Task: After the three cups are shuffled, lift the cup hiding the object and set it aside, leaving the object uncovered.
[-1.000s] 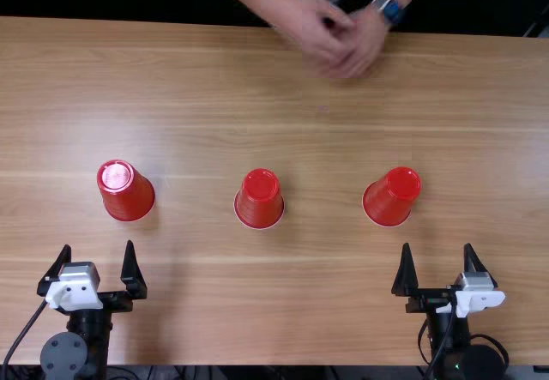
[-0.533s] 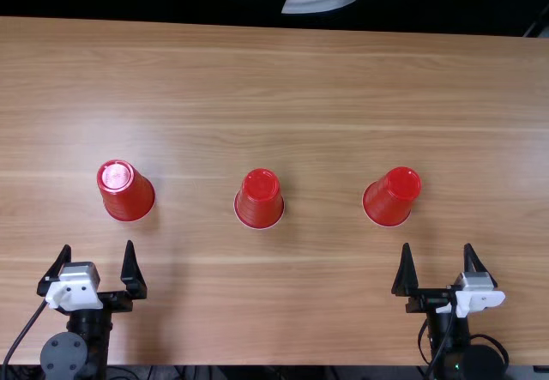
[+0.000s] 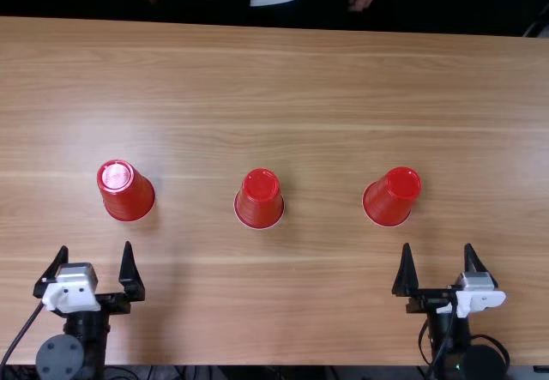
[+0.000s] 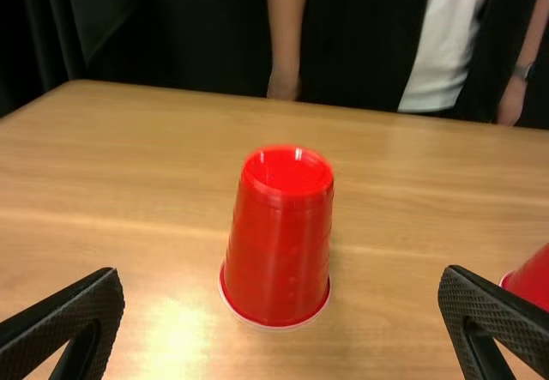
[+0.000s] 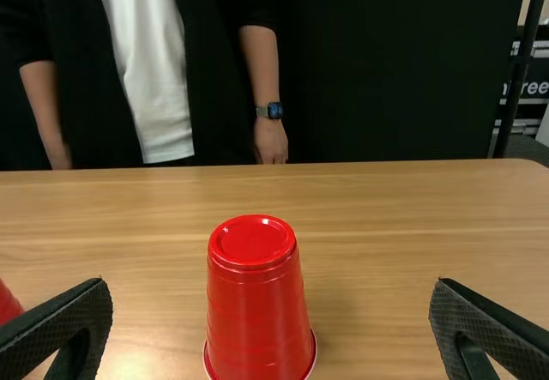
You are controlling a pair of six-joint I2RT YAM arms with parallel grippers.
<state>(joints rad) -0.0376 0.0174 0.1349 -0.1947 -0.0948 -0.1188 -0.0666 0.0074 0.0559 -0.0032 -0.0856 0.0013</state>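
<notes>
just ahead of left hand [image 3: 94, 248], left cup [image 3: 126, 193], well apart

Robotics lab test station: a light wooden bench [image 3: 274, 88] before a black backdrop [image 5: 403, 54], left arm [image 3: 75, 304] and right arm [image 3: 452, 304] at its near edge.

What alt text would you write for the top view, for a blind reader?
Three upside-down red cups stand in a row on a wooden table: left cup, middle cup, right cup. Nearer the camera, the open left gripper and open right gripper each face an outer cup.
</notes>
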